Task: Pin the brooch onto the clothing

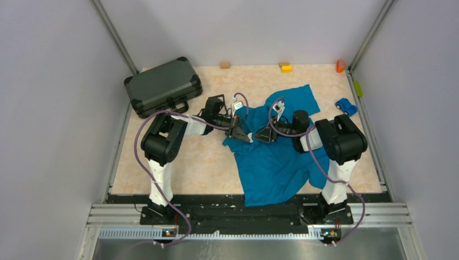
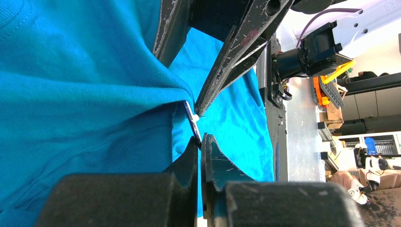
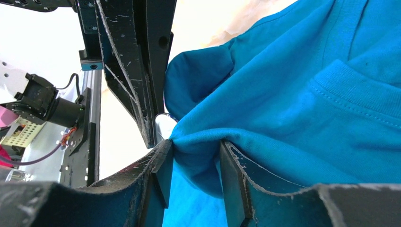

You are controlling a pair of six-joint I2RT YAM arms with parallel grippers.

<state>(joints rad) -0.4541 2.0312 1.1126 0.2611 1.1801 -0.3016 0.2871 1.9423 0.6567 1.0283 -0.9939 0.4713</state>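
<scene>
The clothing, a teal T-shirt [image 1: 276,162], lies rumpled on the right half of the table. My two grippers meet tip to tip at its left edge. The left gripper [image 1: 240,135] [image 2: 202,138] is shut on the brooch [image 2: 191,118], a thin pale disc seen edge-on that presses against a bunched fold of the shirt [image 2: 85,94]. In the right wrist view the brooch [image 3: 163,126] shows pale beside the left gripper's fingers [image 3: 137,85]. The right gripper [image 1: 263,135] [image 3: 196,151] is partly open around a raised fold of the shirt [image 3: 283,104], fabric filling the gap between its fingers.
A dark grey hard case [image 1: 162,85] lies at the back left. A blue toy car [image 1: 345,106] sits at the right edge. Small tan [image 1: 224,65], yellow [image 1: 285,67] and orange [image 1: 340,65] blocks line the back wall.
</scene>
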